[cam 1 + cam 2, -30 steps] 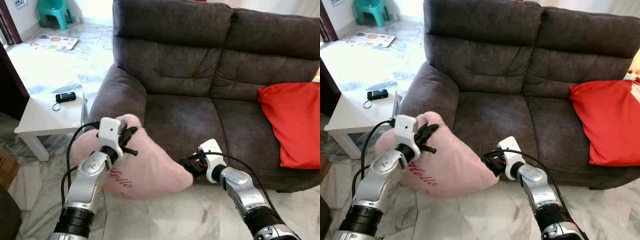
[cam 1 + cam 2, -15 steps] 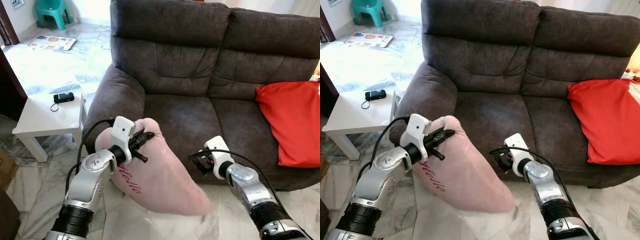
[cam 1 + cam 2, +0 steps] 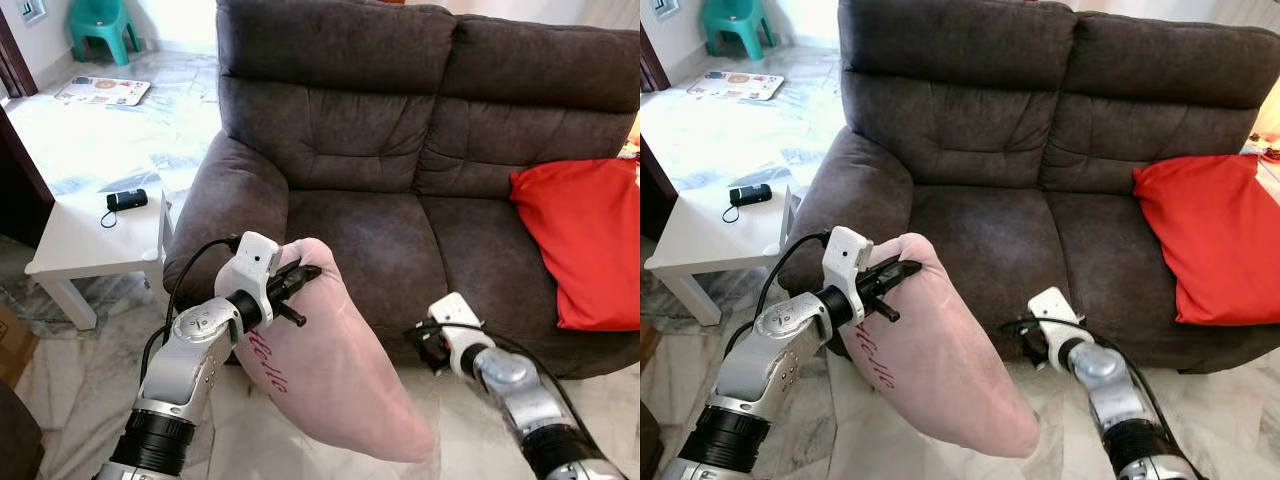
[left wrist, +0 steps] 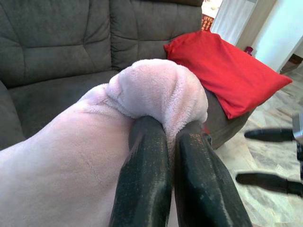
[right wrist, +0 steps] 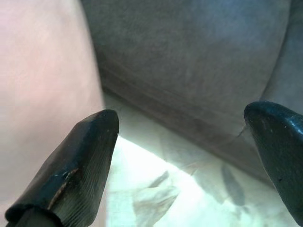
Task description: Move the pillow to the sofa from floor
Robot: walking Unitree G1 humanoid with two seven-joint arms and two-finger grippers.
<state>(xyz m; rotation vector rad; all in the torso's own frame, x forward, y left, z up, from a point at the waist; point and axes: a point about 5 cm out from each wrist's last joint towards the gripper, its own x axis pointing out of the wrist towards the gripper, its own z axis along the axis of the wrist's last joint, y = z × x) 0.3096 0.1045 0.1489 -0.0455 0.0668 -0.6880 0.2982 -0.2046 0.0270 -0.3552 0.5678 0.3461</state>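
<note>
— Since a second ago my right gripper (image 3: 428, 345) has let go of the pink pillow (image 3: 330, 380) and drawn away to the right. Its fingers now stand wide apart with nothing between them; through the right wrist camera I see sofa fabric and pale floor past the tips, and the pillow at the left.

— So who has the pillow?

— My left gripper (image 4: 168, 135) alone. Its fingers are pinched tight on a bunched top corner, and it has lifted higher and nearer the seat. The pillow hangs long and slack beneath it, in front of the left seat cushion, lower end down near the floor.

— Good for the task?

— I'd judge the lift half won: it's in the air but not yet over the seat, so one arm must swing it forward. A one-corner hold on plush could slip.

— Any writing?

— Red cursive script (image 3: 872, 357) on the pillow's face, partly folded; I can't read it surely. The red cushion (image 3: 585, 240) shows none.
</note>
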